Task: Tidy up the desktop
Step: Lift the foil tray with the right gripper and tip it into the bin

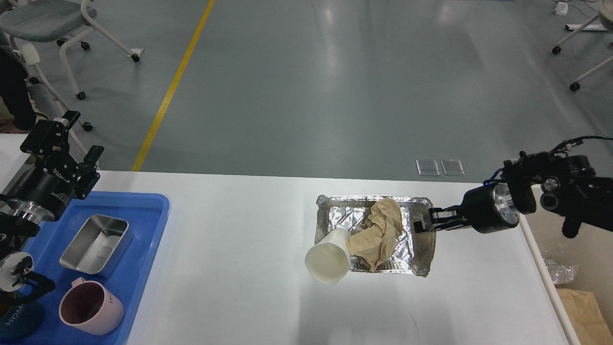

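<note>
1. Right gripper (424, 224) reaching in from the right edge, fingers pointing steeply down and tilted left, tips at the right rim of the foil tray (421, 251); appears pinched on that rim, though dark fingers against the foil leave the closure impossible to tell for certain.
2. Just left of those fingertips, inside the foil tray: crumpled brown paper (378, 232), piled toward the middle.
3. Further left of the paper: white paper cup (329, 258) tipped on its side, mouth hanging out over the tray's near-left corner, base resting in the tray against the paper.
4. Beneath gripper and tray: the desktop (239, 239), white and broad, spreading left and toward the near edge.
5. Left gripper (84, 143) far off to the left, raised above the far-left corner of the desktop, fingers spread apart and holding nothing.
6. Below and near that left arm: blue tray (148, 225) on the desktop, carrying a steel rectangular container (96, 244) and, nearer, a pink mug (91, 306).
7. Beyond the desktop: grey floor with a yellow line (172, 86).
</note>
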Robot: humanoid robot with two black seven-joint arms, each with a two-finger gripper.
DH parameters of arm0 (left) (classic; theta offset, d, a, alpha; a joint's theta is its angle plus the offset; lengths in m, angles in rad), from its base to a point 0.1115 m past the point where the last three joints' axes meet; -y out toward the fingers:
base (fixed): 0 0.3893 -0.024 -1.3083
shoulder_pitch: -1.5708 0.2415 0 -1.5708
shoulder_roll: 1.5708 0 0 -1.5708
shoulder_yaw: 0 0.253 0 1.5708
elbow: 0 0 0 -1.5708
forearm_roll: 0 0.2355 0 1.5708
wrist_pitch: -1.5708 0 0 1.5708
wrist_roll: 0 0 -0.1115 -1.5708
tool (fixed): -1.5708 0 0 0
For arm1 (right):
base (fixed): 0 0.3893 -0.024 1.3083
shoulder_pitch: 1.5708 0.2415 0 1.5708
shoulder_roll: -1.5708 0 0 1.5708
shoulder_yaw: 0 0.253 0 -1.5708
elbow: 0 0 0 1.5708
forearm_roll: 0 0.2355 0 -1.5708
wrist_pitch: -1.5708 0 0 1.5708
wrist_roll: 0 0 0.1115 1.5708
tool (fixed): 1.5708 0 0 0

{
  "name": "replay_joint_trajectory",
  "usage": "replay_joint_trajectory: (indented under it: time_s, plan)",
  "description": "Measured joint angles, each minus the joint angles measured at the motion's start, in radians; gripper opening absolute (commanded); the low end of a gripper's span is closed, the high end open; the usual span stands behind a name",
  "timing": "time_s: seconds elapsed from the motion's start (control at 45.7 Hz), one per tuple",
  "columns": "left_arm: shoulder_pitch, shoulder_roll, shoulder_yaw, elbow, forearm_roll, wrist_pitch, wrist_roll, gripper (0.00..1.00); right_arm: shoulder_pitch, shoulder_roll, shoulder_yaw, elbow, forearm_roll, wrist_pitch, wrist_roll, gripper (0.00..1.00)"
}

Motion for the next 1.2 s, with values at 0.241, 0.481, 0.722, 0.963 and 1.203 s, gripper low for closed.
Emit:
replay_joint_trajectory:
  time_s: [0.241,0.481,0.722,0.963,1.203]
  plan:
    - [0.018,-0.028,-0.018,0.000,-0.003,0.003,0.000,0.96,-0.005,-0.130,0.007,-0.001,0.110,-0.003,0.000,0.00]
    - [0.018,-0.038,-0.019,0.000,-0.022,0.001,-0.003,0.96,-0.028,-0.303,0.006,-0.001,0.228,-0.009,0.001,0.00]
    - [0.018,-0.054,-0.019,0.000,-0.023,0.001,0.000,0.96,-0.119,-0.408,0.003,-0.014,0.318,-0.046,0.002,0.00]
    - [0.018,-0.055,-0.019,0.000,-0.023,-0.003,-0.001,0.96,-0.239,-0.475,0.000,-0.063,0.458,-0.101,0.000,0.00]
    - [0.019,-0.056,-0.020,-0.001,-0.023,-0.007,-0.005,0.96,-0.366,-0.480,0.000,-0.152,0.641,-0.148,0.002,0.00]
